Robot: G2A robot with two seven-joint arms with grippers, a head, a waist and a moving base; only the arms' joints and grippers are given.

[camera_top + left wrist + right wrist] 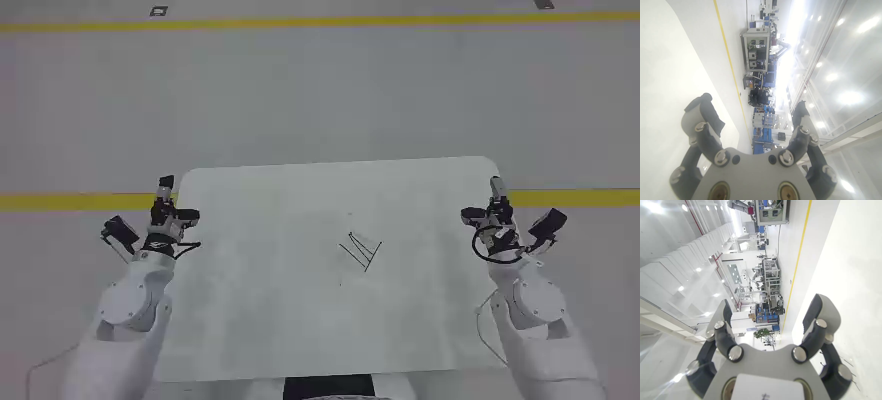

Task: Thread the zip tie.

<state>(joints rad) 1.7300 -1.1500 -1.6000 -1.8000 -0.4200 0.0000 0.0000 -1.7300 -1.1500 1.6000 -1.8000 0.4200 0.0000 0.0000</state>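
Note:
Several thin black zip ties (361,251) lie in a loose fan right of the middle of the white table (270,300). They also appear as faint dark lines (849,362) on the tabletop beside my right gripper. My left gripper (164,189) is held at the table's left edge, pointing away from me, open and empty (753,102). My right gripper (496,188) is held at the table's right edge, likewise open with nothing between its fingers (772,304). Both are far from the ties.
The table sits on a pale floor with yellow lines (320,21) behind it and level with its far edge. Beyond the table the wrist views look out on a workshop with a metal-framed equipment cabinet (757,49), racks and blue bins.

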